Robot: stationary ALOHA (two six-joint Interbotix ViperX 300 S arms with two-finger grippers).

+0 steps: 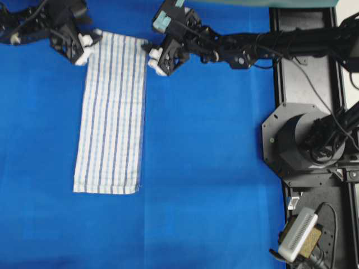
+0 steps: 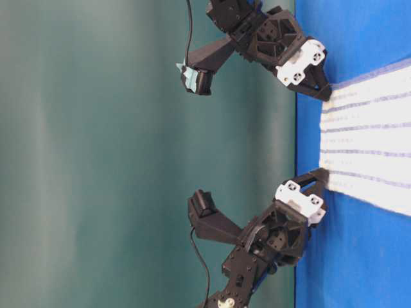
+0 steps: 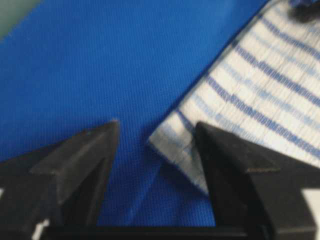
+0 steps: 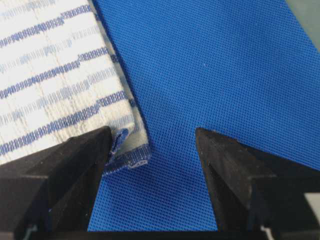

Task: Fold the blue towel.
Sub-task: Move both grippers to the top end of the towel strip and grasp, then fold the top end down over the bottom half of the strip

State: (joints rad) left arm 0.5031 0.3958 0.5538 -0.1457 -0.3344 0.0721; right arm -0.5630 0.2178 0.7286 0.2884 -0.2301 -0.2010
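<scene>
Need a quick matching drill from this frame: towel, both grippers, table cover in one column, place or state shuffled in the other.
Column 1:
1. towel
2. left gripper
3. right gripper
4. table cover

Column 2:
A. plain solid blue, under everything
B. jaws open at the towel's far right corner in the overhead view
C. lying flat, long narrow strip, white with blue stripes
D. jaws open at the towel's far left corner in the overhead view

Pairs: 1-C, 2-D, 3-B, 4-A
</scene>
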